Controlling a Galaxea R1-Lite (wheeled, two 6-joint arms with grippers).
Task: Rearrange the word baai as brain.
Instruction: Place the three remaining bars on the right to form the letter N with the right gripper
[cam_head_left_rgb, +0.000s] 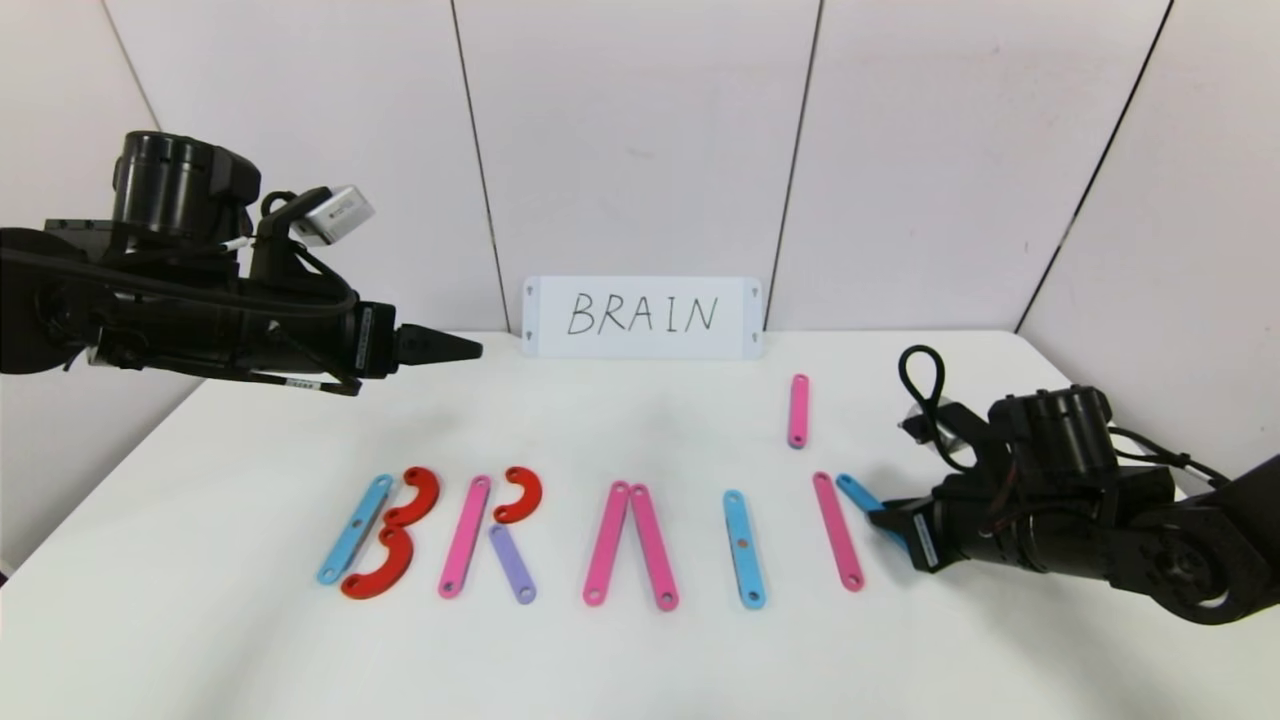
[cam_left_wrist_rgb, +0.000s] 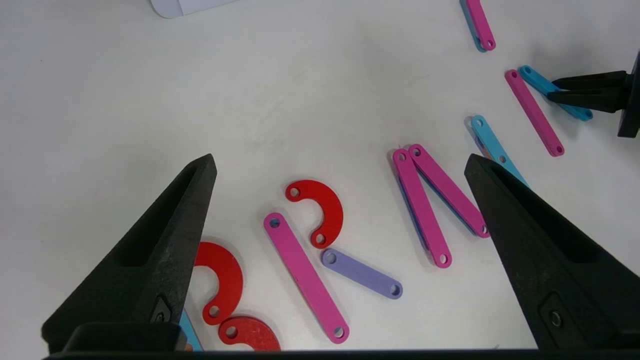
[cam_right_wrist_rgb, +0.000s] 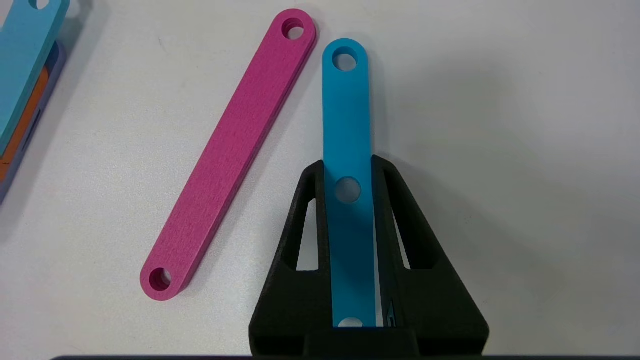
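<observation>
Strip letters lie in a row on the white table: a blue bar with two red C-curves, a pink bar with a red curve and a purple bar, two pink bars in a peak, and a blue bar. At the right lies a pink bar. My right gripper is shut on a blue bar beside it, low at the table. My left gripper hovers open, high at the left.
A white card with handwritten BRAIN stands against the back wall. A loose pink bar lies behind the row, at the right. The table's front edge is near the letters.
</observation>
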